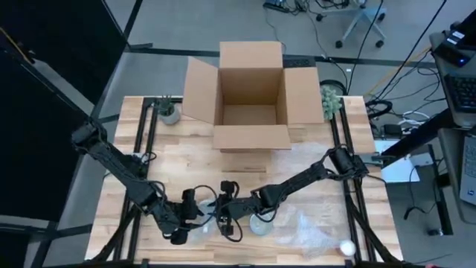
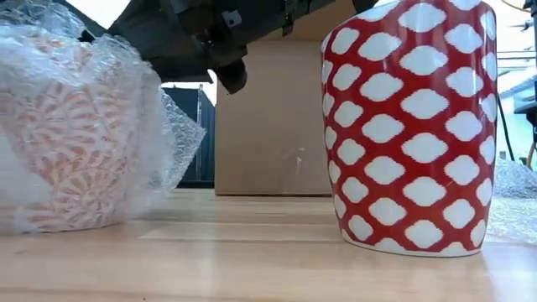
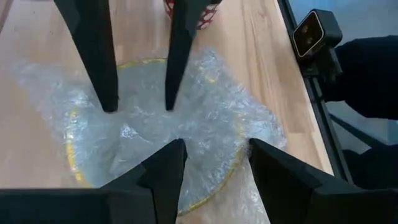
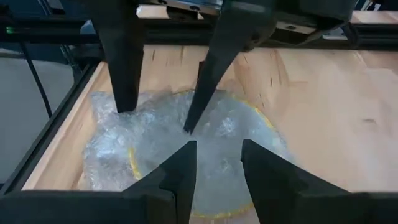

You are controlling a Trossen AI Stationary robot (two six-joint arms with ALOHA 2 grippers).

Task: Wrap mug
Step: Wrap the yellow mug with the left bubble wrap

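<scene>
The desk (image 1: 245,167) filled the middle of the high view, with an open box (image 1: 251,93) at upper centre. Low in the frame, the left end effector (image 1: 195,210) and right end effector (image 1: 227,216) met over the mug (image 2: 75,138), swathed in bubble wrap (image 3: 155,124); both had fingers apart, gripping nothing. A red mug (image 2: 411,126) stood bare beside it. To finish well, I would pinch the loose flaps and tuck them inside the rim.
</scene>
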